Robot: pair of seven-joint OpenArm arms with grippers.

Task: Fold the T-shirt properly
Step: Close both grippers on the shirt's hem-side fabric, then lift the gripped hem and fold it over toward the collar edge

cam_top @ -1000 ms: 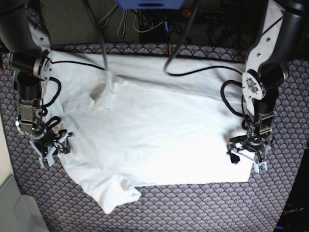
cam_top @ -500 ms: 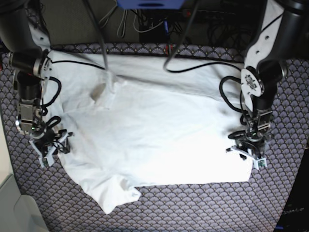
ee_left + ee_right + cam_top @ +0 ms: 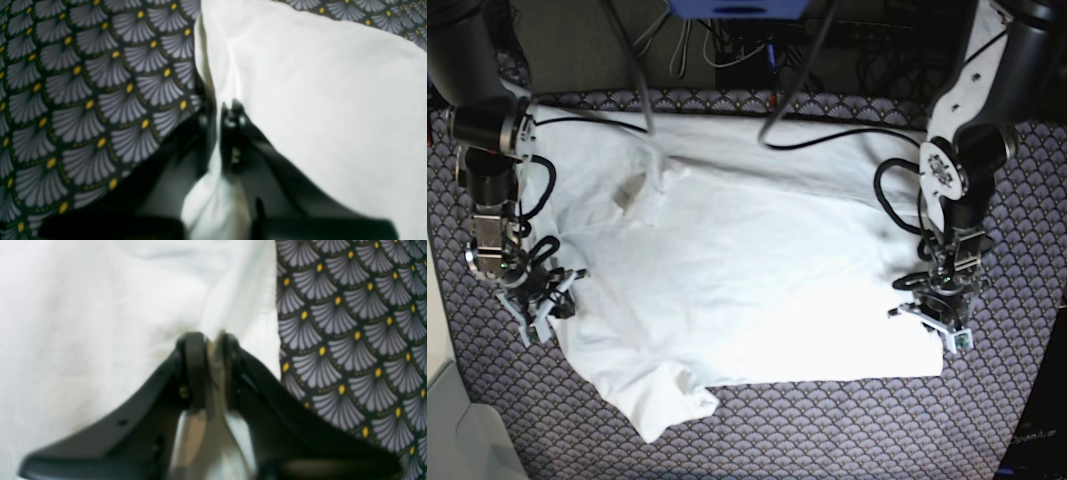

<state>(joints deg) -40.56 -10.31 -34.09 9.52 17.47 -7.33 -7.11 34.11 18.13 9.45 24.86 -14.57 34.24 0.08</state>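
The left gripper (image 3: 935,322) at lower right has pinched, and the right gripper (image 3: 539,310) at lower left is still closing on, edges of the large white thin-cloth T-shirt (image 3: 747,270) spread mid-frame on the purple-grey scallop-patterned cloth (image 3: 847,430), so the grasping step looks nearly done and a matched lift likely comes next.

One T-shirt (image 3: 747,280), white and plain, lies spread flat. One patterned cloth (image 3: 827,430) (scalloped, purple-grey with yellow dots) covers the worktop under it. Two arms reach in, one at each side, and each carries one end effector: the left end effector (image 3: 937,322) and the right end effector (image 3: 539,300), so two in all. Two sleeves show on the shirt (both toward the right arm's side). Several dark cables (image 3: 727,50) trail behind the worktop, too tangled to count exactly.
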